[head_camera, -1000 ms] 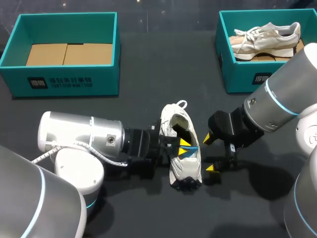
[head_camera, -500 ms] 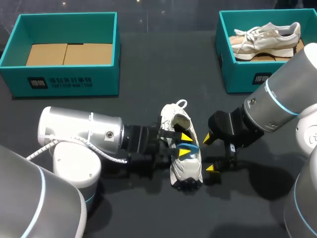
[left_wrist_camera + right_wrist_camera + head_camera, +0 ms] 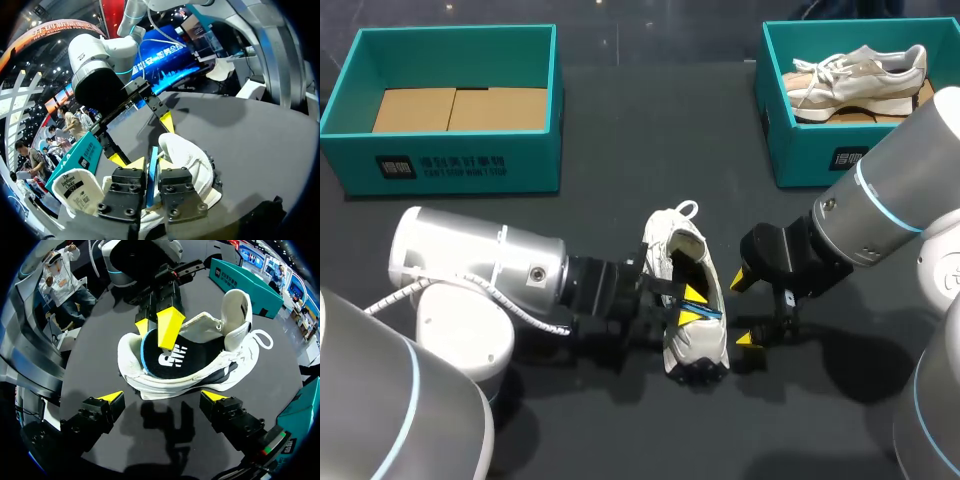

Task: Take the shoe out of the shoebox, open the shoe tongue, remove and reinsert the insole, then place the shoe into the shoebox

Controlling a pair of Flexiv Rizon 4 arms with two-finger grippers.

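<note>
At the far left corner of the black table (image 3: pixel 620 120) sits a teal shoebox (image 3: pixel 455 160) with only brown cardboard (image 3: pixel 455 108) inside. My left arm comes in low from the left side. The left gripper (image 3: pixel 693 304) is at the open top of the white shoe (image 3: pixel 695 345). Its two yellow fingers are pressed close together, and they pinch the blue edge of the dark insole (image 3: pixel 175 362) between them. The shoe lies near the middle of the table, closer to the near edge. Its long side runs from the far edge to the near edge. The tongue (image 3: pixel 235 302) stands up at the far end of the opening, and a little white loop (image 3: pixel 688 210) sticks out at that end too. It looks like the toe points to the far edge and the heel to the near edge. A bit of dark sole shows at the near end. Just beside the shoe on its right is the right gripper (image 3: pixel 743 309). Its fingers are spread wide apart and touch nothing. At the far right corner is a second teal shoebox (image 3: pixel 810 155) with another pale shoe (image 3: pixel 855 70) lying inside it.
</note>
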